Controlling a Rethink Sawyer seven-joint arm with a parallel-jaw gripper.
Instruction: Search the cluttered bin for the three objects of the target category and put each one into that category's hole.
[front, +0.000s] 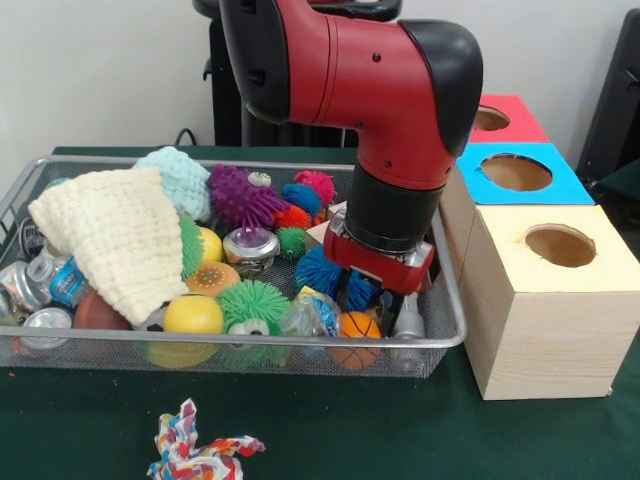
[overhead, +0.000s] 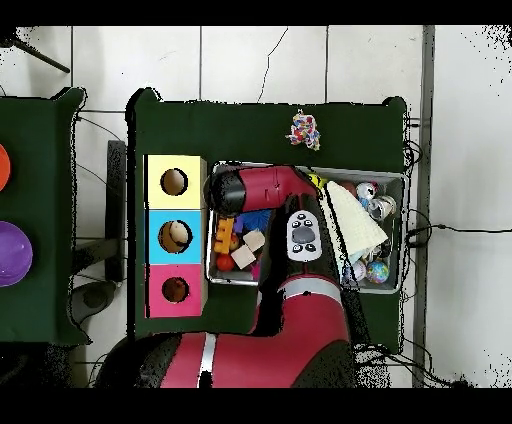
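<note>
Bin (front: 452, 338), the wide wire-mesh basket, sits on the dark green surface (front: 90, 430) with its long axis running side to side across the front view. In the overhead view, one short end of the bin lies just beside the row of three wooden boxes. It is crowded with toys: a cream knitted cloth (front: 110, 235) draped over the pile, a purple spiky ball (front: 240, 197), yellow balls (front: 193, 314), a green spiky ball (front: 253, 301), a small orange basketball (front: 358, 326), and crushed cans (front: 45, 285) at one end.

The red and black arm (front: 370, 75) bends down into the bin at the end nearest the boxes, and the hand (front: 380, 303) is low among the toys beside a blue spiky ball (front: 318, 270). The hand is apart.

The hole (front: 490, 118) in the red-topped box opens straight upward, farthest back in the row, behind the blue-topped box (front: 520, 175) and the yellow-topped box (front: 555, 290).

A knotted multicoloured rope toy (front: 190, 448) lies on the surface outside the bin. A pale wall stands behind, and the overhead view shows a tiled floor.
</note>
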